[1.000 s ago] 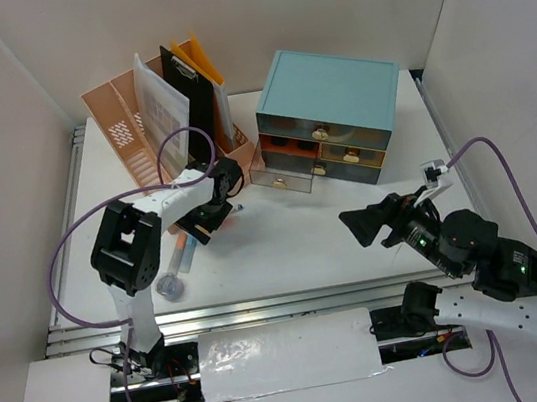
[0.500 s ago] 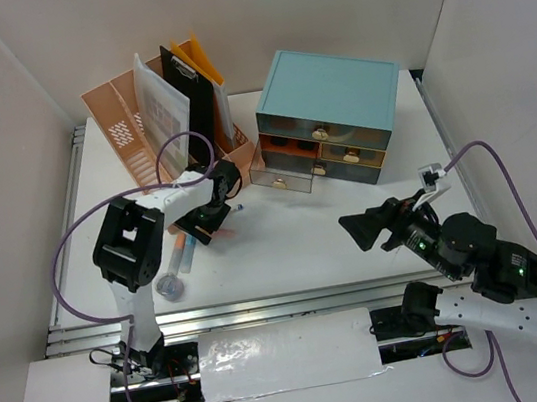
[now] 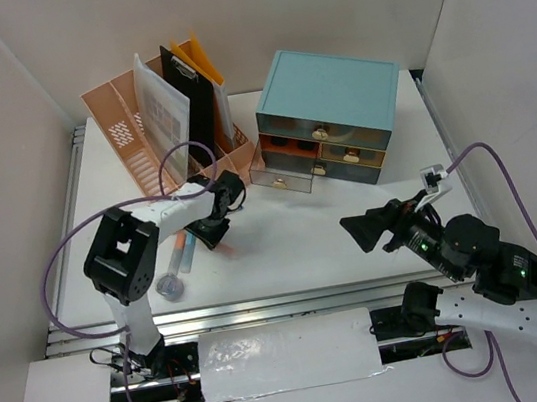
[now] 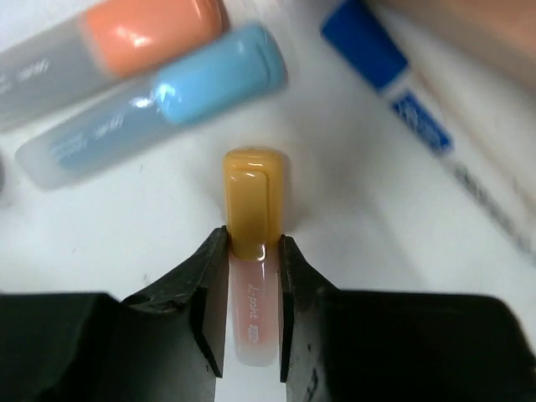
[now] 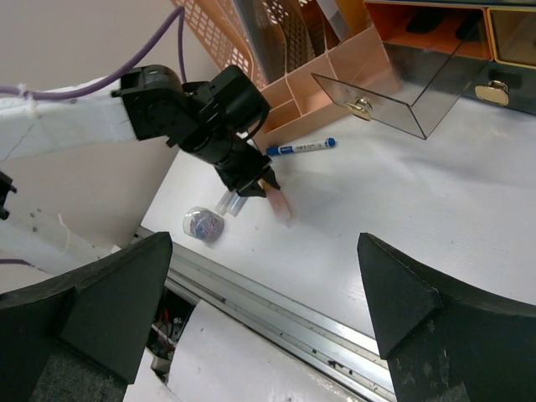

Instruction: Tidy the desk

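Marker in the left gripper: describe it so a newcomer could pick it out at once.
Find the pink file organizer at the back left of the desk; just in front of it, the left gripper is shut on a short marker. Its cap is mustard yellow on a pale pink barrel; its neighbours are a blue-capped marker and an orange-capped marker.

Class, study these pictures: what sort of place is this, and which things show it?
Probably a mock office desk in a robot test cell: white panel walls enclose it, a pink file organizer and teal drawer cabinet stand at the back, and the left tool grips a yellow-capped marker.
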